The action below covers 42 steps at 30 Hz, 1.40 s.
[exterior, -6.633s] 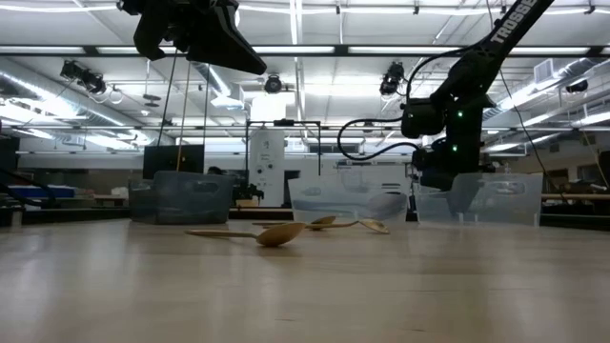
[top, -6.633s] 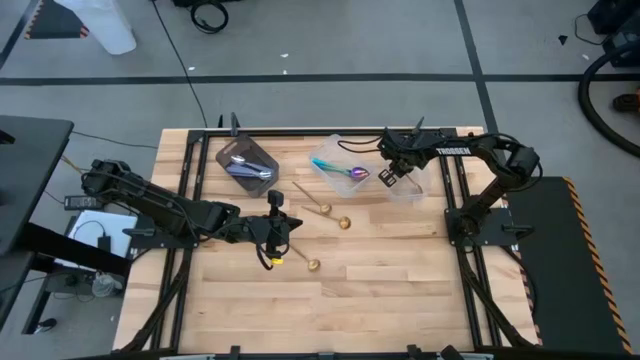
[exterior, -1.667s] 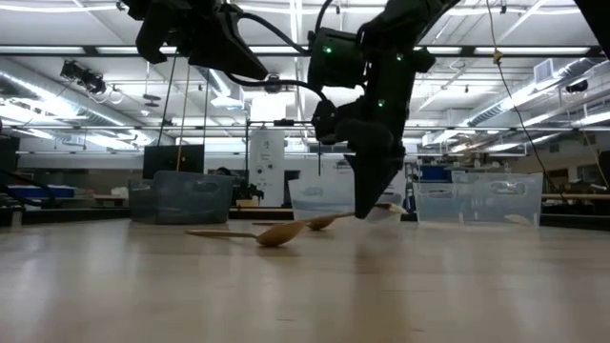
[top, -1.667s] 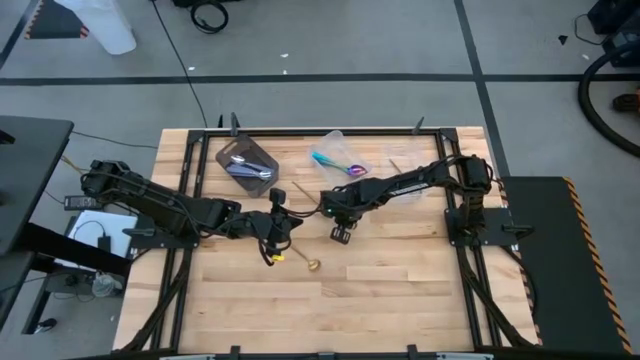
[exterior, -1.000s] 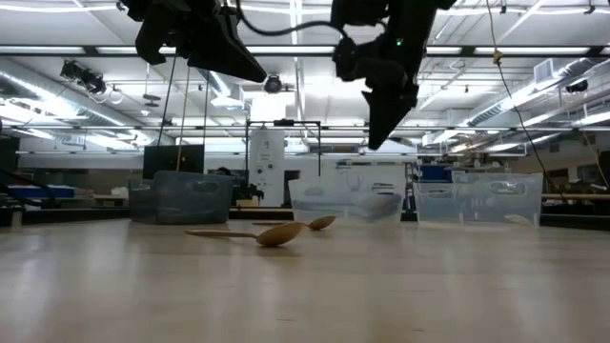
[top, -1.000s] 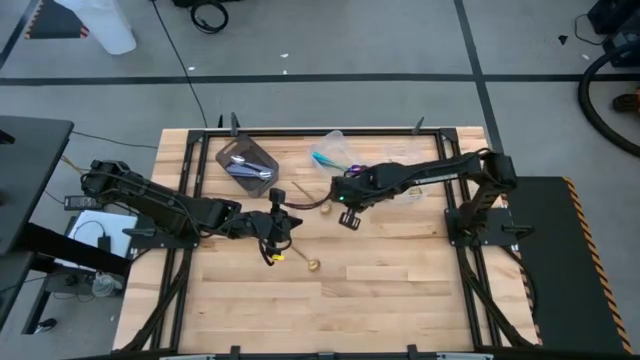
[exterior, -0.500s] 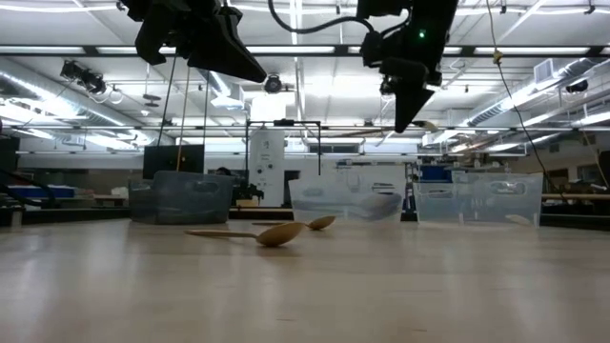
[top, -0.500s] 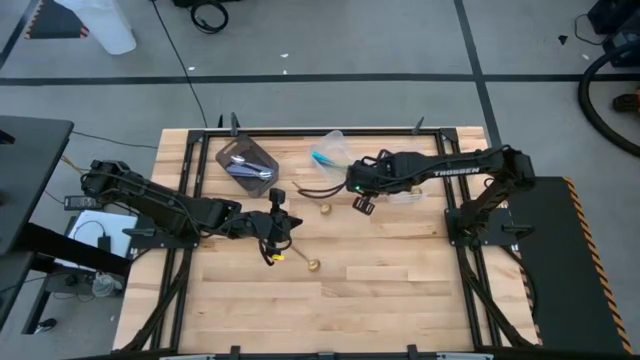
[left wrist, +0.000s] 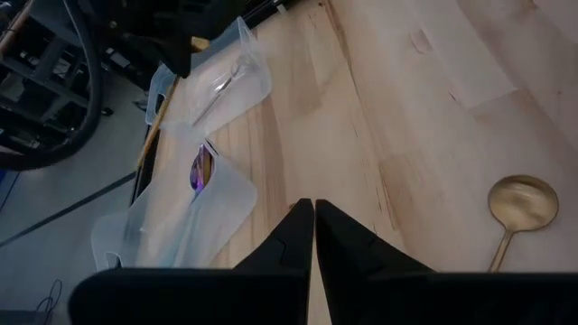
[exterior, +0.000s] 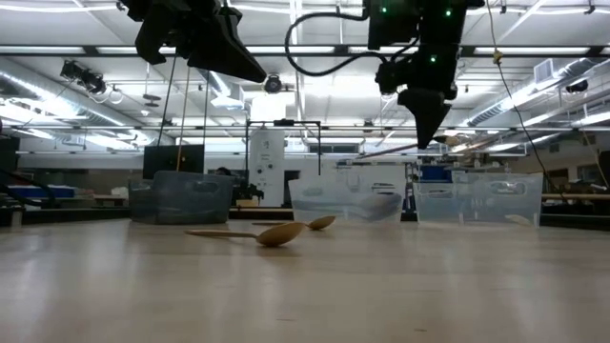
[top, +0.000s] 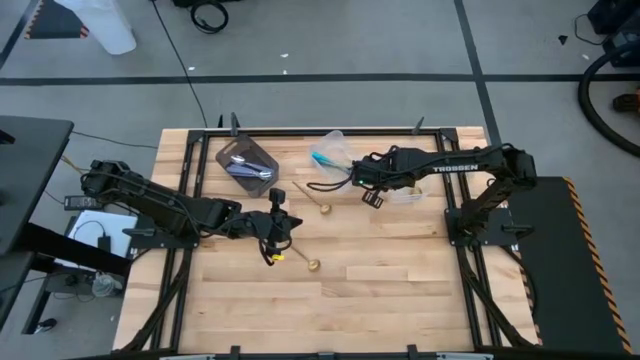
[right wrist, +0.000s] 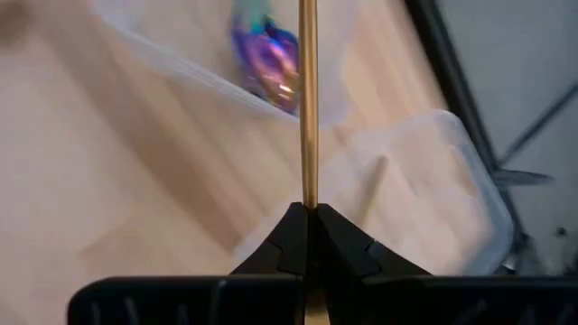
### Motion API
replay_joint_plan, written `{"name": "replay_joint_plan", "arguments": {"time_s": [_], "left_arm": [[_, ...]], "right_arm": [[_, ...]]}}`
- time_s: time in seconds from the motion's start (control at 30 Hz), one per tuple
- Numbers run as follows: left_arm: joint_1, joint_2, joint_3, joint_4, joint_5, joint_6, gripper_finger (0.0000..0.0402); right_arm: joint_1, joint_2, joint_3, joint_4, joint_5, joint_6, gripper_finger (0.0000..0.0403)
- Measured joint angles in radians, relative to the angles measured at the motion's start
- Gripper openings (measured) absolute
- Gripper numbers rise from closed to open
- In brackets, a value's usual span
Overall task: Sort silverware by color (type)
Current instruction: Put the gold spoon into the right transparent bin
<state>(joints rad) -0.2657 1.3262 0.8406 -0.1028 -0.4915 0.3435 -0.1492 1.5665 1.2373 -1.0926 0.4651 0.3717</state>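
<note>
My right gripper (top: 372, 197) hangs over the table beside two clear tubs, shut on a gold spoon (right wrist: 309, 108). One clear tub (top: 340, 158) holds iridescent spoons (right wrist: 266, 56); the other (top: 408, 190) stands right of it. A dark tub (top: 247, 163) holds silver spoons. Two gold spoons lie flat on the wood, one at mid table (top: 325, 209) and one nearer the front (top: 313, 265). My left gripper (top: 284, 222) hovers shut left of them with nothing between its fingers (left wrist: 313, 217). My right gripper pinches the gold spoon's slim handle (right wrist: 309, 194) between its two fingertips. The fingers slant steeply down, and the handle runs straight on ahead of them. The spoon is lifted clear of the table; its bowl lies outside the wrist view.
The tubs stand in a row along the far side of the wooden table (top: 400, 290). A black frame rail (top: 320, 130) borders the far edge. Bare wood takes up the near half. A yellow-tipped cable (top: 272, 258) dangles below the left arm.
My right gripper has carried the gold spoon toward the table's right and far edges, from mid table to the clear tubs, tipping more steeply downward. The spoon has been lifted clear of the wood. The two spoons on the table have kept their places.
</note>
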Motion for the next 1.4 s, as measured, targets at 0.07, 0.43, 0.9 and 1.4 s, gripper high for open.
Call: {"name": "replay_joint_plan", "arguments": {"time_s": [0.07, 0.43, 0.9, 1.4], "left_arm": [[0.000, 0.000, 0.000, 0.000, 0.000, 0.000, 0.0023], [-0.002, 0.000, 0.000, -0.008, 0.000, -0.019, 0.0023], [-0.002, 0.000, 0.000, -0.008, 0.000, -0.020, 0.0023], [-0.002, 0.000, 0.000, -0.007, 0.000, -0.020, 0.0023]], "right_arm": [[-0.012, 0.000, -0.001, -0.018, 0.022, 0.004, 0.0021], [-0.082, 0.000, -0.001, -0.167, 0.127, 0.115, 0.0021], [-0.147, 0.000, -0.126, -0.219, 0.155, 0.212, 0.0021], [-0.156, 0.000, -0.339, 0.007, 0.170, 0.170, 0.0021]]}}
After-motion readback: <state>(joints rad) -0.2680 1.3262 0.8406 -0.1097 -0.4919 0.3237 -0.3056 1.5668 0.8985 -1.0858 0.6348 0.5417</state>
